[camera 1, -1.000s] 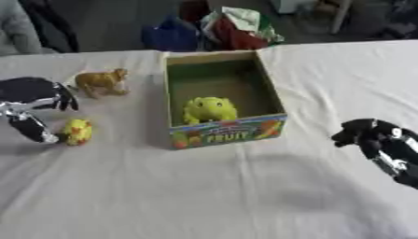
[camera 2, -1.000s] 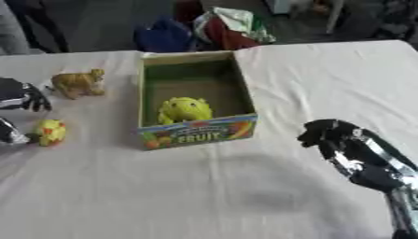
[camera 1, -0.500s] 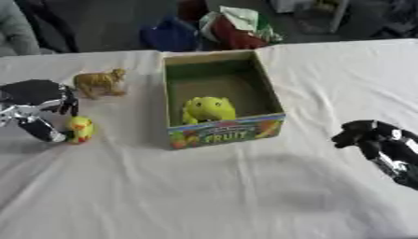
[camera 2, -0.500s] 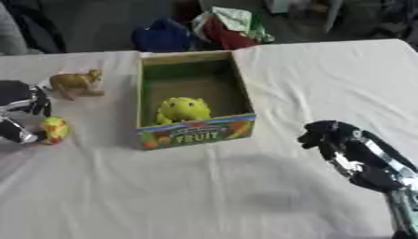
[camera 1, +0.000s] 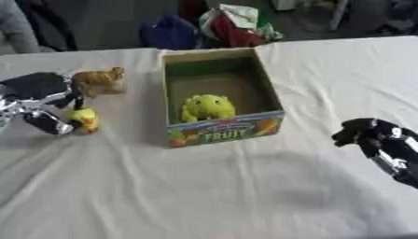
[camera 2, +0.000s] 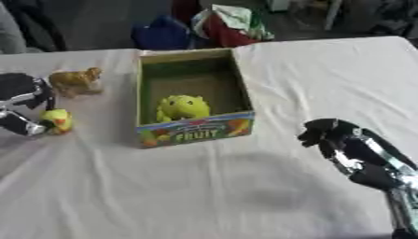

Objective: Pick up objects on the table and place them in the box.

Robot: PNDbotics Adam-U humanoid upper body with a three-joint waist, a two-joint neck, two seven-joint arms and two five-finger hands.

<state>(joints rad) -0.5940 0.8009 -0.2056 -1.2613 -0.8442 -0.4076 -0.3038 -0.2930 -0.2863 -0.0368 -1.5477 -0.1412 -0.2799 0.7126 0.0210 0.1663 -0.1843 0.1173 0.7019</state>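
Note:
An open cardboard box (camera 1: 225, 132) marked FRUIT stands at the table's middle, with a yellow-green soft toy (camera 1: 208, 107) inside near its front wall. Left of the box stands a brown toy animal (camera 1: 100, 80). Below it lies a small yellow toy (camera 1: 84, 120) with a red spot. My left hand (camera 1: 37, 89) sits at the left edge right beside the yellow toy, thumb low on the toy's left and fingers curled over it. My right hand (camera 2: 339, 138) hovers at the right, fingers curled, holding nothing.
A wrinkled white cloth (camera 1: 204, 186) covers the table. Beyond the far edge, on the floor, sit a blue bag (camera 1: 170, 32) and a red and green bag (camera 1: 237, 21).
My left hand has edged right, closer to the yellow toy. The right hand has stayed put. The whole view has barely shifted.

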